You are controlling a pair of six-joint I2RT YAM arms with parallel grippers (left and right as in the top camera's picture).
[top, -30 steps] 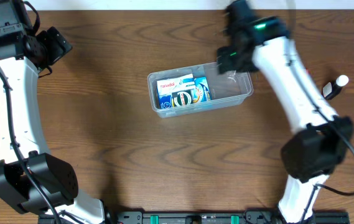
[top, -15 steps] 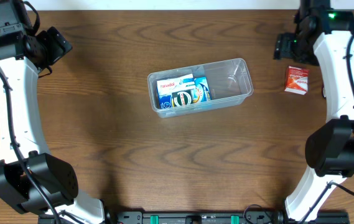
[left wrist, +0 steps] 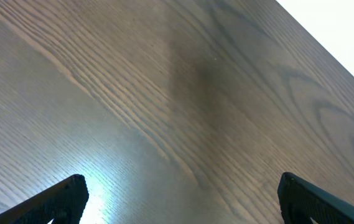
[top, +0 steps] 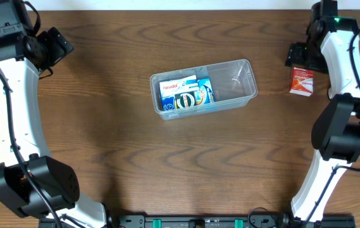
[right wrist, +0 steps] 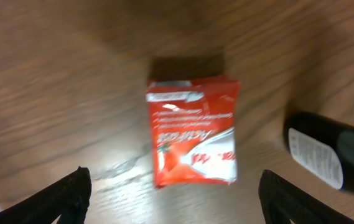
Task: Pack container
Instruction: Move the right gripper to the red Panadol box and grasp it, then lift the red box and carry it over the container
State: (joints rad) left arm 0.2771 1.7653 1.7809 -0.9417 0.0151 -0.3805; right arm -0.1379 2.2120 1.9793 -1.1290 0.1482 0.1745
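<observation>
The clear plastic container (top: 243,87) lies mid-table; a white and blue box and a dark blue packet (top: 186,93) fill its left half. A red and white packet (top: 302,81) lies flat on the table to its right, and shows in the right wrist view (right wrist: 193,132). My right gripper (top: 298,56) is open and empty, just above the packet's far side; the packet shows between its fingers (right wrist: 173,199). My left gripper (top: 58,45) is open and empty at the far left; its view (left wrist: 180,199) holds only wood.
A black tube with a white label (right wrist: 329,152) lies right of the red packet; the right arm covers it in the overhead view. The table's far edge runs close behind both grippers.
My right arm swung from over the container's right end to the far right, uncovering the red packet, then came down toward it. The left arm has not moved.
</observation>
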